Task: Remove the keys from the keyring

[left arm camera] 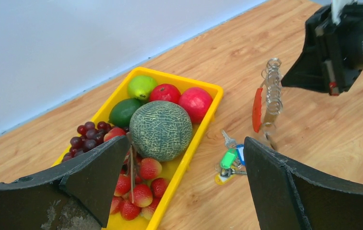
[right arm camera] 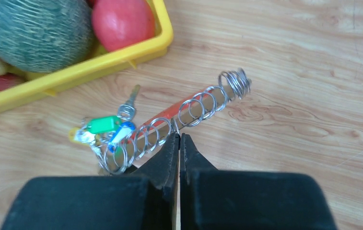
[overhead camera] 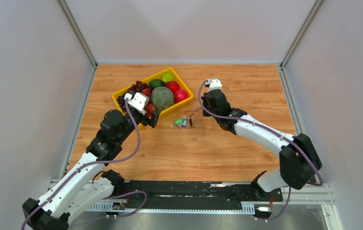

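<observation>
The small bunch of silver keys [right arm camera: 105, 128] with green, blue and yellow plastic tags lies on the wooden surface [overhead camera: 227, 153], just beside the yellow plastic tray [left arm camera: 208, 89] of fruit. Close by, the keyring [right arm camera: 166, 114], a string of silver wire rings with a red oval tag, hangs pinched in the closed right gripper [right arm camera: 178, 139]. I cannot tell whether its lower end joins the keys. The left gripper [left arm camera: 185, 141] hovers wide open over the tray's near end.

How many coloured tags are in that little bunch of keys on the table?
3: a green tag, a blue tag beside it, and a yellow tag next to the green one. Others may be hidden.
</observation>
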Robot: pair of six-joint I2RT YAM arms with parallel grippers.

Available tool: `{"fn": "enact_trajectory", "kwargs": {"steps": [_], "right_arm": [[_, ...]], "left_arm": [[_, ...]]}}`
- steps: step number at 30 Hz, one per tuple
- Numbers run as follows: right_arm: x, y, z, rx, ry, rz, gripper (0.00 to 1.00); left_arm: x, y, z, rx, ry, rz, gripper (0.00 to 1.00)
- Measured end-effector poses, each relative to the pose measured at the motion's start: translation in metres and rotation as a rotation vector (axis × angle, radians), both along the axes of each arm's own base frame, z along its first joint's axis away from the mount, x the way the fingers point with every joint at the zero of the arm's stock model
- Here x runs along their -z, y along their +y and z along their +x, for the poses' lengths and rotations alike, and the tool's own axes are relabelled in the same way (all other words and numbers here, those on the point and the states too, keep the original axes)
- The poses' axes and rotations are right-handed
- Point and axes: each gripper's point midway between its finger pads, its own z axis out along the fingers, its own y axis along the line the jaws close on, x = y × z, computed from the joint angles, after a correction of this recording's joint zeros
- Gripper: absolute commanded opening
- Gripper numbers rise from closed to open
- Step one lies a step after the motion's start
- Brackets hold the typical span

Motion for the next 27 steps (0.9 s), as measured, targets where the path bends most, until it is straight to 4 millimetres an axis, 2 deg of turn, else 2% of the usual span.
{"fn": "enact_trajectory", "kwargs": {"steps": [8,13,20,27], "right_arm": [[-0.076,0.009,-0.026,-0.119,-0.134,0.182,0.00],[-0.116,0.016,-0.043,-0.202,-0.201,0.278,0.00],[-0.151,0.031,-0.063,-0.318,-0.224,0.385,0.00],[-0.185,0.043,-0.081,-0.418,-0.239,0.483,0.00]], "left_arm": [[0.002,-0.017,-0.009,0.108,0.007,-0.001,1.00],[0.000,-0.031,-0.020,0.214,-0.005,-0.002,1.00],[0.009,-0.045,-0.030,0.322,-0.036,0.015,0.99],[0.027,-0.059,-0.048,0.474,-0.075,0.084,0.98]]}}
